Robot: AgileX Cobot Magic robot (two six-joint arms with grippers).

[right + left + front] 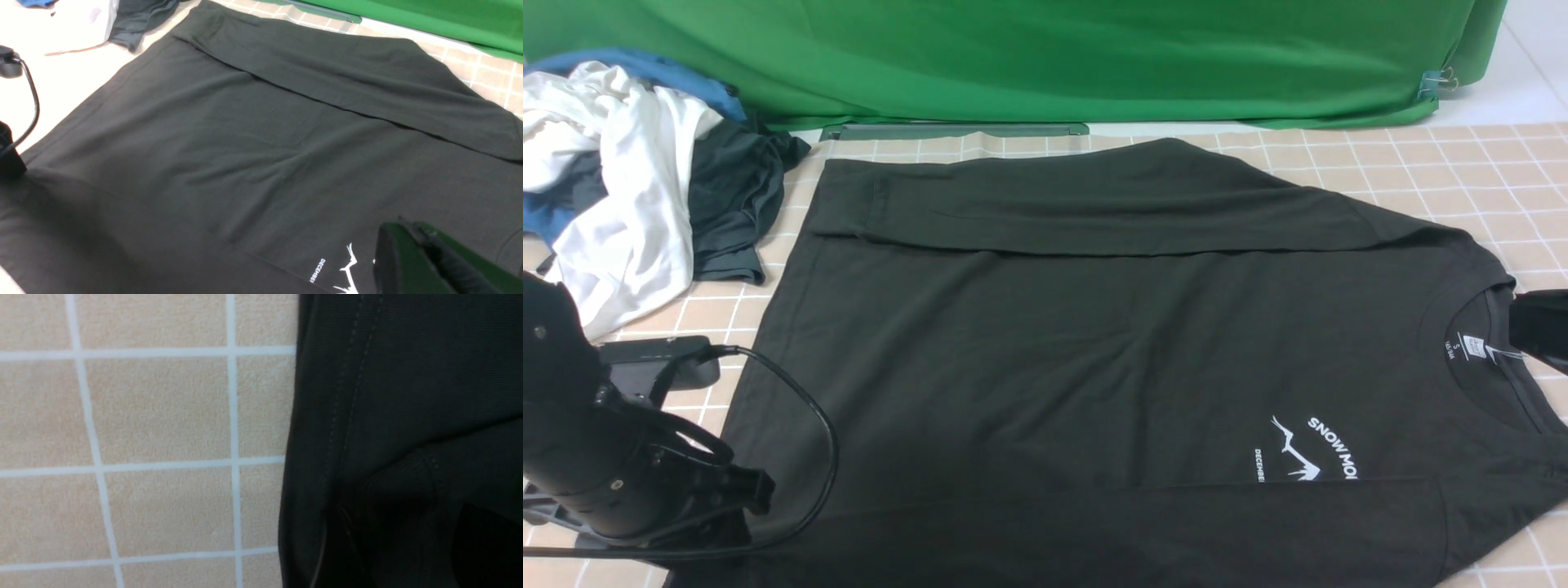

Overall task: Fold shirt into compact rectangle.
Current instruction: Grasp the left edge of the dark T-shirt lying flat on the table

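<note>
Black long-sleeved SNOW MO… shirt point(1013, 367) across centre of front view, both sleeves laid inward; left claw point(408, 543) spread at lower-left cuff, right claw point(412, 228) pressed together; best release cleanly, lift straight up, avoid dragging cuff

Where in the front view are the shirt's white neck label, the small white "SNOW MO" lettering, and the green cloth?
Neck label point(1474, 346): front view, its white face.
"SNOW MO" lettering point(1332, 447): front view, middle letters.
Green cloth point(1045, 61): front view, central part.
</note>
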